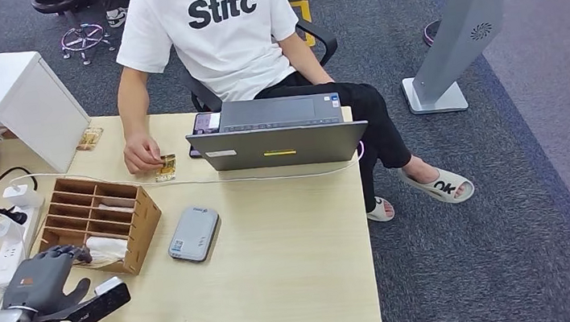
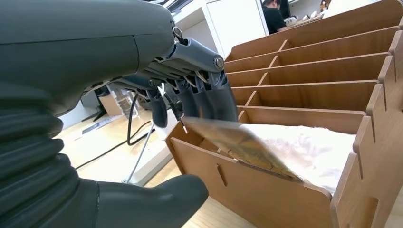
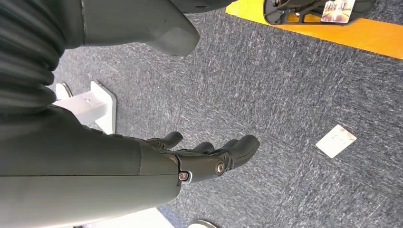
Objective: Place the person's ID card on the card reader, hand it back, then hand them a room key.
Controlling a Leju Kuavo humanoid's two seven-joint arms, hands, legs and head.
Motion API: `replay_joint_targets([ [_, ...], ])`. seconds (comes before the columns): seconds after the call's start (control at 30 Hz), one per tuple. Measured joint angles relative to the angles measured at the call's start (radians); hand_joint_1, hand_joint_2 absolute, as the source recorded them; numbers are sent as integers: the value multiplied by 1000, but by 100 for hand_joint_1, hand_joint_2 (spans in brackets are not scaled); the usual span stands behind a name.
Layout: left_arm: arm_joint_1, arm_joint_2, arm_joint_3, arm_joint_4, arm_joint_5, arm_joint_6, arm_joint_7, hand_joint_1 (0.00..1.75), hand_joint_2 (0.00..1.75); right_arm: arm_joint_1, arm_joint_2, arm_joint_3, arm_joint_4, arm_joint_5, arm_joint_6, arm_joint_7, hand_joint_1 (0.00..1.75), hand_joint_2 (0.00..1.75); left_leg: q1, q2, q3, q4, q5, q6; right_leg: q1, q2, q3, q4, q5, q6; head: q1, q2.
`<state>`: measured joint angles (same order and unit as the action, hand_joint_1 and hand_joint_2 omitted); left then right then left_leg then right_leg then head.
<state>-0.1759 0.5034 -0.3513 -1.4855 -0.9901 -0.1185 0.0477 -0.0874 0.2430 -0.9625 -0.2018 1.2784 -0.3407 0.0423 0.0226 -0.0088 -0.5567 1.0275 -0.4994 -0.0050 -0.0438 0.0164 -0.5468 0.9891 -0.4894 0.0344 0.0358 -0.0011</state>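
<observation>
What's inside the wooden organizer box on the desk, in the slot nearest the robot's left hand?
The nearest slot of the wooden organizer holds something white and crinkled and a tilted card under the left hand's fingers. The slot's wall hides anything deeper.

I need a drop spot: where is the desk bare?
Bare desk lies right of the card reader, below the laptop. Crowded: left edge, with wooden organizer, power strip, cables, and the left hand.
</observation>
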Motion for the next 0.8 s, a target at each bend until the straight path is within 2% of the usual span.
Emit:
replay_joint_targets([
  [0.07,0,-1,0,4,-2,1,0,133,175,0,0,1,0,2,0,0,0,175,0,0,0,0,0,0,0,0,0,0,0,0,0,0],
  [0.13,0,-4,0,8,-12,9,0,149,175,0,0,3,0,4,1,-1,0,175,0,0,0,0,0,0,0,0,0,0,0,0,0,0],
  [0.3,-8,-20,2,23,-48,51,0,147,175,0,0,4,0,6,1,-2,0,175,0,0,0,0,0,0,0,0,0,0,0,0,0,0],
  [0.43,-10,-44,8,36,-79,83,0,154,175,0,0,5,0,8,1,-3,0,175,0,0,0,0,0,0,0,0,0,0,0,0,0,0],
  [0.8,-18,-90,27,59,-87,96,0,158,175,0,0,5,0,9,1,-3,0,175,0,0,0,0,0,0,0,0,0,0,0,0,0,0],
])
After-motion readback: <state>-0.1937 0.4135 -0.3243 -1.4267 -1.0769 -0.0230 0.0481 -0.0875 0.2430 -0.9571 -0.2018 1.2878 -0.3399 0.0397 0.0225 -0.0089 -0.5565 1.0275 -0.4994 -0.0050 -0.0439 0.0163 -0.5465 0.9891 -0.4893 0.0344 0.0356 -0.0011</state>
